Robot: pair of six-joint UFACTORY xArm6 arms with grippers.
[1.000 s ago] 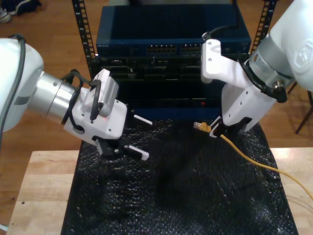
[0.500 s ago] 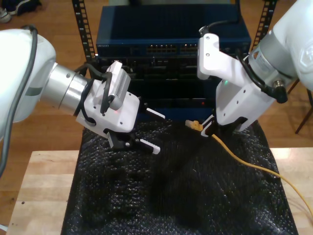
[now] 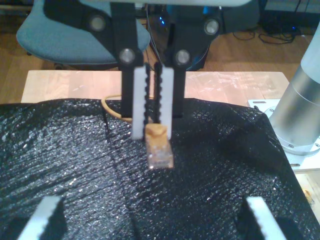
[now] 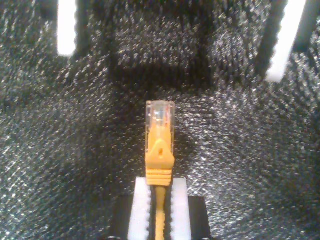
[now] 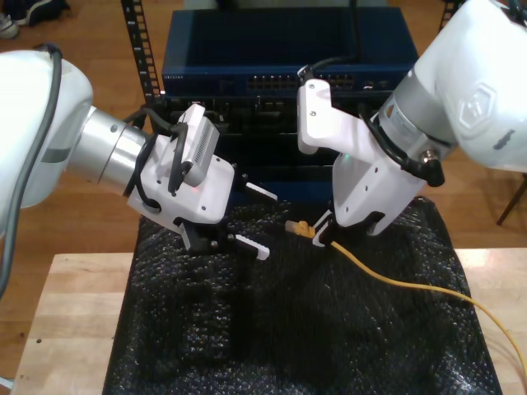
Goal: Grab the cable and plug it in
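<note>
Cable point(image 5: 387, 276) was held by my second gripper point(image 4: 159, 200), clenched just behind the boot so the plug point(image 4: 160, 116) stuck out free ahead of the fingers point(image 4: 141, 202), clear tip leading; judged a grip meant to leave the connector unobstructed for insertion or handover. In the exterior view the plug point(image 5: 300, 228) hung above the black mat point(image 5: 206, 329), between the two grippers, with the cable trailing down across the mat and off toward the exterior view's right over the desk point(image 5: 74, 313). My first gripper point(image 5: 244, 220) stood released, fingers spread and grasping nothing, facing the plug from the exterior view's left; its wrist view looked straight at the plug point(image 3: 159, 152) end-on, so it was probably lined up to take or steady it. Rack point(image 5: 280, 90) stood behind both arms, its port row point(image 5: 300, 82) facing the desk, well apart from the plug; plugging in not yet done. Count: one cable, one plug, two grippers, one mat, one rack.
</note>
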